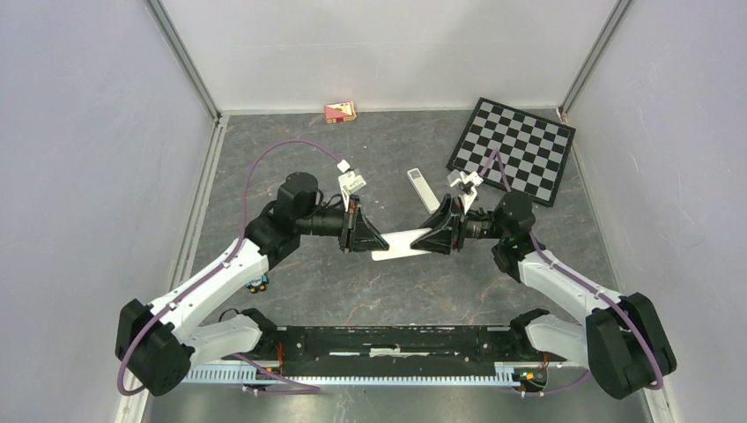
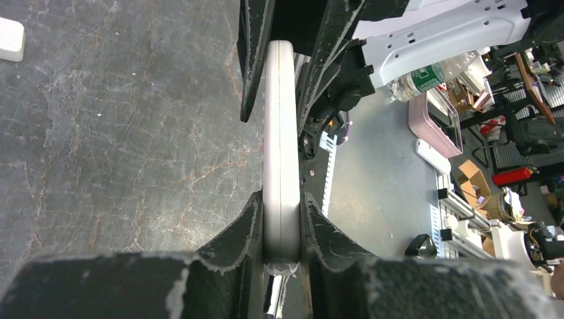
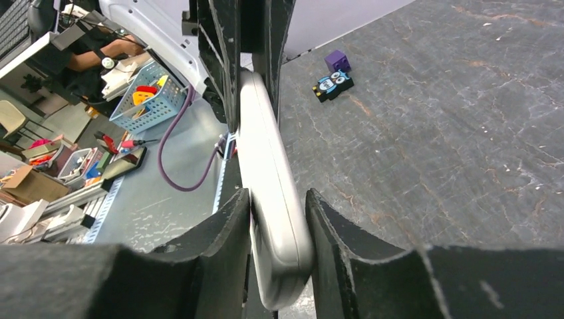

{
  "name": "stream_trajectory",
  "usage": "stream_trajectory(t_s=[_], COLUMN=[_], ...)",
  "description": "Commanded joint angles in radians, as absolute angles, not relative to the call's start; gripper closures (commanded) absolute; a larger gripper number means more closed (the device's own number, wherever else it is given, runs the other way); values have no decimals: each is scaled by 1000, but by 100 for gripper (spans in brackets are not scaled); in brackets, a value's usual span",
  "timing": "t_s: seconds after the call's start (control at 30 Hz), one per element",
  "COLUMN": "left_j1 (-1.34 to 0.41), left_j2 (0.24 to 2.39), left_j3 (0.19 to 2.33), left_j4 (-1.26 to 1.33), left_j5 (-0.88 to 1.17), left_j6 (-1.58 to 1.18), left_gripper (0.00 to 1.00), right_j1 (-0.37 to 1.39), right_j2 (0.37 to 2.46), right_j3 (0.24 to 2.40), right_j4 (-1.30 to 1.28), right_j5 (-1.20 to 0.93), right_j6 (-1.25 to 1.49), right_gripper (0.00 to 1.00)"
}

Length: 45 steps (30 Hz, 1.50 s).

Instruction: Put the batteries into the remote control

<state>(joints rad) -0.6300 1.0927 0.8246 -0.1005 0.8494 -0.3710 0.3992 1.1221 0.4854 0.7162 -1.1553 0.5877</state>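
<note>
Floor of the box: a flat grey table point(image 1: 352, 291) that looked like stone with thin cracks.
Walls: plain white walls point(image 1: 388, 44) stood at the back and on both sides.
Near edge: a long black bar point(image 1: 388, 339) ran between the two arm bases.
Remote: a white remote point(image 1: 398, 247) was up off the table in the middle, lying between the two arms.
Left gripper: the left gripper point(image 1: 379, 240) was squeezed tight on one end of the remote, with a finger pressed on each flat side.
Right gripper: the right gripper point(image 1: 421, 238) had its fingers round the other end. One finger touched the remote and the other was very near. I could not tell if it had a firm hold.
Back right: a black and white checkerboard point(image 1: 513, 150) lay flat and turned a bit.
Back wall: a small red box point(image 1: 340, 112) sat against it.
Behind the remote: a small white strip point(image 1: 420, 188) lay on the table.
By the left arm: an owl block point(image 3: 333, 85) and a purple cube point(image 3: 337, 60) sat just beside each other.
Cable: a purple cable point(image 1: 264, 167) looped over the left arm.
In the way: each gripper hid the end of the remote it was around.
</note>
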Motion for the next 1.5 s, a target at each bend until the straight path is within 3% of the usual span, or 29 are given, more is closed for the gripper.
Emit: stream_trajectory(t_s=[0.0,0.1,0.2,0.23,0.27,0.3,0.4,0.5,0.6,0.8,0.9,1.13,1.47], left_j1=[-630,-629,-629,-629,-630,-629,-629,-629,-629,-629,-630,-640,-647], left_j2=[1046,1037,1036,1036,1035,1033,1035,1041,1053,1050,1056,1116,1083], left_j3=[869,862,856,851,842,831,793,785,763,697,658,609,526], left_j4=[-93,-53,28,66,117,168,325,312,295,444,581,870,966], left_j5=[899,901,896,889,871,848,810,696,583,466,429,442,328], left_j6=[-318,-354,-434,-474,-513,-563,-694,-760,-838,-1052,-1146,-1256,-1298], left_gripper=[98,98,88,77,55,47,33,29,29,27,27,32,57], right_j1=[403,403,403,403,408,414,418,418,423,454,486,584,664], right_j2=[1097,1125,1212,1249,1277,1294,1318,1345,1343,1200,1159,1130,1109], right_j3=[437,407,384,390,406,410,407,419,424,493,518,475,429], right_j4=[991,1294,1779,1951,1959,1959,1950,1919,1854,1194,1031,1006,943], right_j5=[-1189,-1190,-1143,-1114,-1098,-1071,-1007,-949,-875,-730,-623,-398,-195], right_j6=[769,992,1341,1468,1509,1515,1499,1493,1439,1064,1014,1141,1222], right_gripper=[62,79,98,100,100,100,100,100,100,100,100,100,100])
